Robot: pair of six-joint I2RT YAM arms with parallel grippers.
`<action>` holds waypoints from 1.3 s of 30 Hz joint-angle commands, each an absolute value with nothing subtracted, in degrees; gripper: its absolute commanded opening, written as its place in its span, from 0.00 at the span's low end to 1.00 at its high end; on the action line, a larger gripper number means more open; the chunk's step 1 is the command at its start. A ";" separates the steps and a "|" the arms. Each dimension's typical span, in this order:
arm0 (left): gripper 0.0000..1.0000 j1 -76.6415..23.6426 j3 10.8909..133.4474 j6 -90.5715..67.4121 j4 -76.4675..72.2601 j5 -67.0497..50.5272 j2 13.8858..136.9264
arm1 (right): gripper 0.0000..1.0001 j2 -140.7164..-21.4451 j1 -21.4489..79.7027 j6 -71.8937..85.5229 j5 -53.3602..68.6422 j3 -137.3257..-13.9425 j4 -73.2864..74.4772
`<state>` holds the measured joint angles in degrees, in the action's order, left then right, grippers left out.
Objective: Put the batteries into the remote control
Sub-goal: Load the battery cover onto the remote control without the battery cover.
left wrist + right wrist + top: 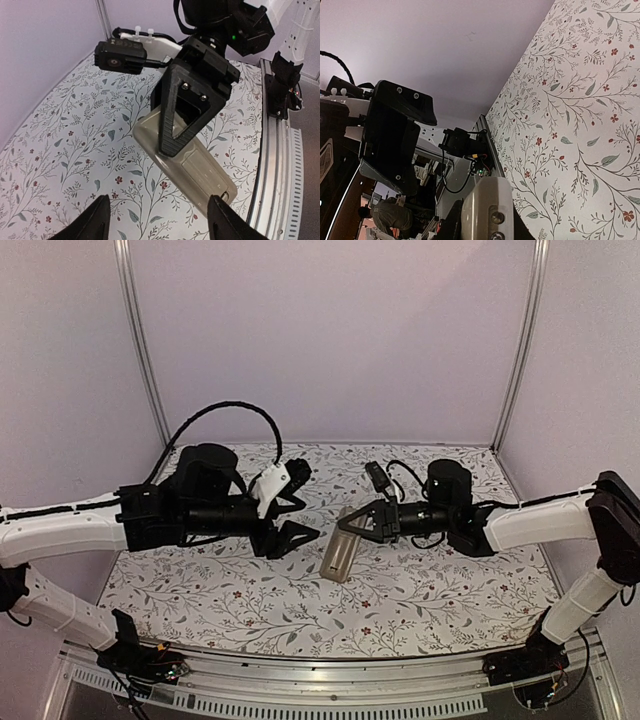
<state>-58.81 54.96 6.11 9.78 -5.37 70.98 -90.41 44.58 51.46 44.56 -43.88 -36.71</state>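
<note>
Jaws of the right gripper are clamped across one end of the remote control, while those of the left gripper stand wide apart with nothing between them. Both arms reach in over the middle of the flower-patterned table, tips facing each other. The remote control hangs slanted from the right gripper, its long axis running from the grip down toward the table's near edge. Its low end does not touch the cloth. Its grey-beige back faces the left gripper, which sits just beside it on the left, so that free arm looks best placed to work on it. No batteries show in any view.
</note>
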 commanded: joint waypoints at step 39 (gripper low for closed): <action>0.52 -67.91 62.55 19.17 21.49 6.29 85.25 | 0.03 -91.45 44.71 50.74 44.47 -51.15 -29.09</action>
